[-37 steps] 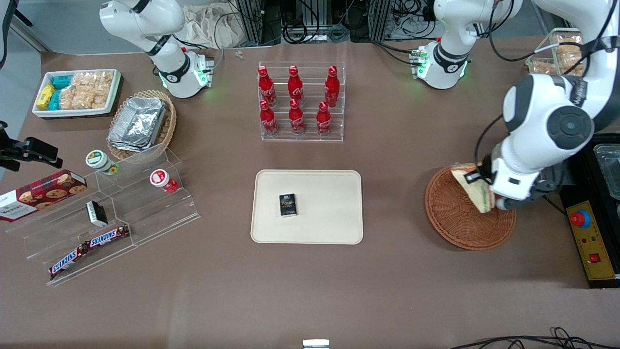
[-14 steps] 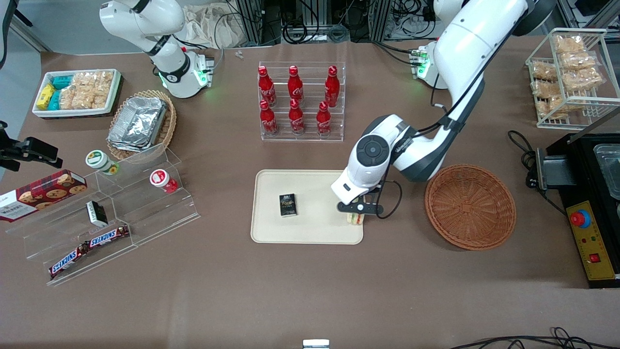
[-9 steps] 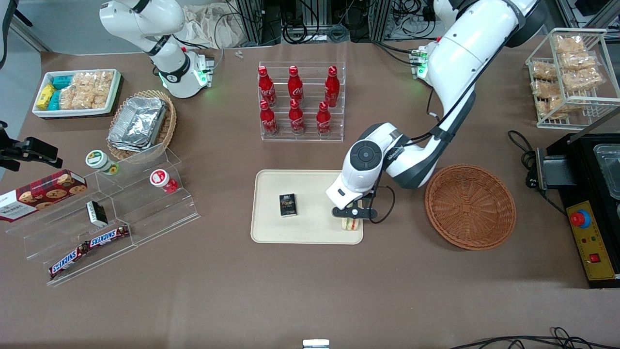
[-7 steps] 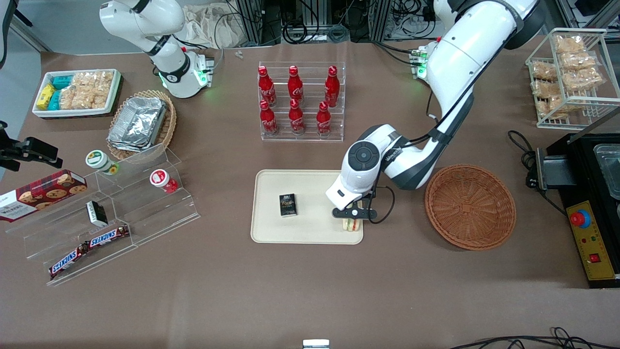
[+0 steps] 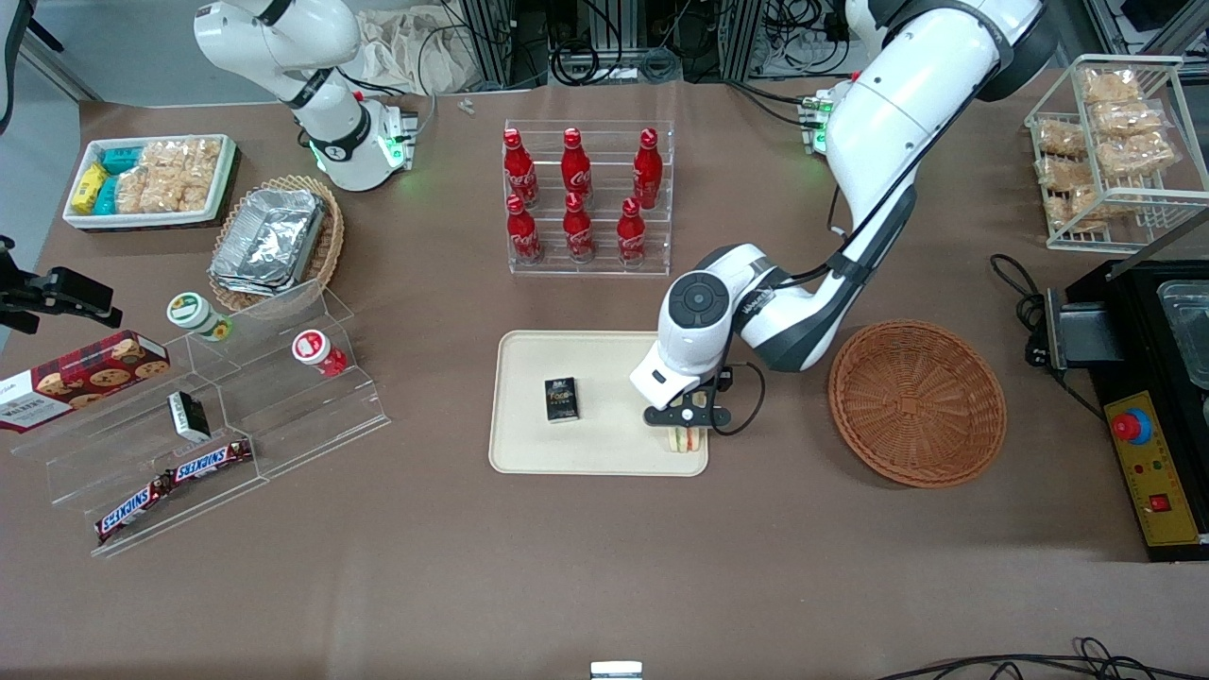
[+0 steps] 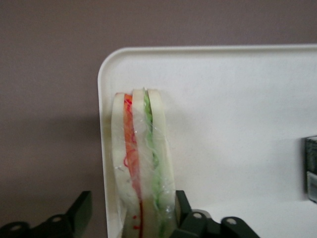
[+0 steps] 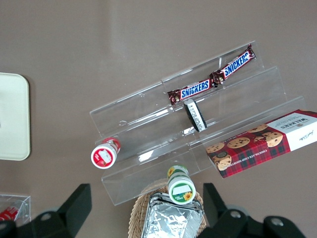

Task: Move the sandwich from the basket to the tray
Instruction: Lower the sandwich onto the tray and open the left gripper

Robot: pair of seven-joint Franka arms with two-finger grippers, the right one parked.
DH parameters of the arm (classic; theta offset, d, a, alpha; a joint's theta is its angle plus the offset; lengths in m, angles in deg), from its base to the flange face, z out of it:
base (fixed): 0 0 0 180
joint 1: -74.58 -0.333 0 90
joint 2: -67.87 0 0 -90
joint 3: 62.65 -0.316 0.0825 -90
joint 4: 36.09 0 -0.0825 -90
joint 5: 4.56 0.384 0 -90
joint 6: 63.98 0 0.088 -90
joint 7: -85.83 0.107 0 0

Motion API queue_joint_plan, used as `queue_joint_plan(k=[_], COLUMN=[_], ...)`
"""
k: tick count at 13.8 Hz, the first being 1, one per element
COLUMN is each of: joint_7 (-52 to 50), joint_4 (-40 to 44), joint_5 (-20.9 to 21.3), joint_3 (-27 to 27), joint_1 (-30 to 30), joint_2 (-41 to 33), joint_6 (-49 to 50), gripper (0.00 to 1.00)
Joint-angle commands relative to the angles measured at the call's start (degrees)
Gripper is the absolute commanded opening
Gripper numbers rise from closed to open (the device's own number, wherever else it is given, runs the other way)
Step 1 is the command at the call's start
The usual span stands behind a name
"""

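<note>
The sandwich (image 5: 686, 440) stands on edge on the cream tray (image 5: 604, 453), at the tray's corner nearest the front camera and toward the reddish-brown basket (image 5: 916, 403). The basket holds nothing. My left gripper (image 5: 687, 420) hangs right over the sandwich. In the left wrist view the sandwich (image 6: 142, 163) sits between the fingers of the gripper (image 6: 131, 202), against the tray's rim (image 6: 104, 148). One finger (image 6: 179, 201) is against the bread and the other (image 6: 81, 206) stands clear of it, so the gripper is open.
A small black box (image 5: 561, 399) lies on the tray, toward the parked arm's end; it also shows in the left wrist view (image 6: 311, 168). A clear rack of red bottles (image 5: 586, 198) stands farther from the front camera than the tray. A wire rack of snacks (image 5: 1115, 142) stands at the working arm's end.
The gripper carried the sandwich from the basket to the tray's corner. In the last half second the arm shifted slightly toward the parked arm's end and the sandwich stayed on the tray.
</note>
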Motion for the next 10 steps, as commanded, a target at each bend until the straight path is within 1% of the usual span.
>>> queue_joint_plan(k=[1, 3, 5, 7, 10], joint_7=[-1.7, -1.5, -0.9, -0.4, 6.6], joint_4=[0.7, 0.6, 0.6, 0.5, 0.9], joint_5=[0.4, -1.8, -3.6, -5.5, -11.5], joint_3=[-0.2, -0.2, 0.0, 0.0, -0.1], joint_1=[-1.0, -1.6, -3.8, -4.4, -6.7], joint_2=[-3.6, -7.3, -10.8, -15.0, -19.8], joint_6=[0.6, 1.7, 5.2, 8.4, 14.8], gripper=[1.00, 1.00, 1.00, 1.00, 1.00])
